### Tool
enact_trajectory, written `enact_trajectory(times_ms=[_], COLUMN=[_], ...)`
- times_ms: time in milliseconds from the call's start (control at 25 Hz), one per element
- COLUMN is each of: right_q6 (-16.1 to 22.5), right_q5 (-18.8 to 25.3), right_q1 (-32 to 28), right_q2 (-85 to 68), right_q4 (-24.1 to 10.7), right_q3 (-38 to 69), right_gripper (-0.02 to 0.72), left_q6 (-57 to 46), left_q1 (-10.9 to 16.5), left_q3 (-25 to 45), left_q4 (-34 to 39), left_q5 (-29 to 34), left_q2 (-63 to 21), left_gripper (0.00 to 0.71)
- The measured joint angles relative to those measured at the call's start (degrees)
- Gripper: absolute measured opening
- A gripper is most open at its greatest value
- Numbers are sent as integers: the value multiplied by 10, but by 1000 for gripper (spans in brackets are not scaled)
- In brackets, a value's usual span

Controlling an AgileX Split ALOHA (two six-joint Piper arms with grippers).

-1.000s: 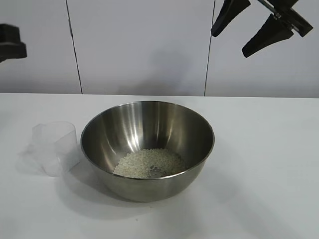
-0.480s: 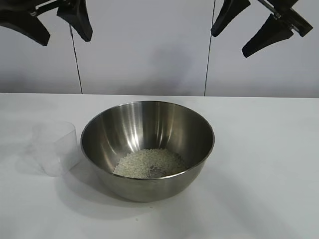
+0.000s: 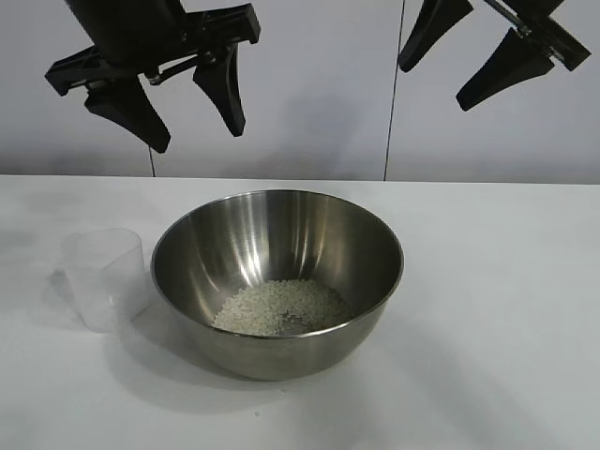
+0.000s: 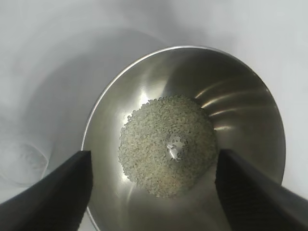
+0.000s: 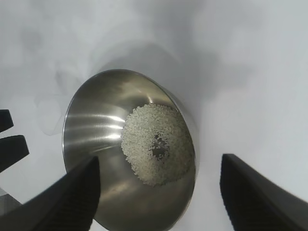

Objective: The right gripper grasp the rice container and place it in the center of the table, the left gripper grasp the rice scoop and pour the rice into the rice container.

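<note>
The left gripper [image 3: 183, 112] is hanging in the air above and behind the bowl [image 3: 277, 281], toward the bowl's left rim, with its jaws standing wide apart and nothing between them. Its two black fingers [image 3: 223, 89] are pointing downward and touching nothing. In the left wrist view those fingers [image 4: 53, 192] are framing the bowl [image 4: 187, 139] from either side, well clear of its steel wall.

The right gripper [image 3: 473, 61] is hovering high above and behind the bowl's right rim, also spread wide and gripping nothing; in the right wrist view its fingers [image 5: 67, 197] are straddling the bowl [image 5: 91, 125] from well above.

The bowl is sitting upright in the middle of the table [image 3: 497, 319]. The rice [image 3: 281, 307] is lying in a loose heap at the bowl's bottom, with a small bare patch of steel showing near the heap's centre.

The scoop [image 3: 101, 277] is sitting on the table just beside the bowl's left wall; whether the two are touching cannot be told. No gripper is touching the scoop
</note>
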Motion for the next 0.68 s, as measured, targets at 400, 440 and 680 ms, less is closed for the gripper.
enact_trajectory(times_ms=[400,440,680], right_q6=[0,0,0], right_q5=[-30,-39,-93], right_q1=[0,0,0], right_q2=[0,0,0], right_q4=[0,0,0], right_q3=[0,0,0], right_gripper=[487,487,487], left_q6=[0,0,0], left_q1=[0,0,0], left_q3=[-1,-1,-1], left_q4=[-1,-1,-2], left_q5=[0,0,0], left_q2=[-1,-1,-1], left_gripper=[521,521,521])
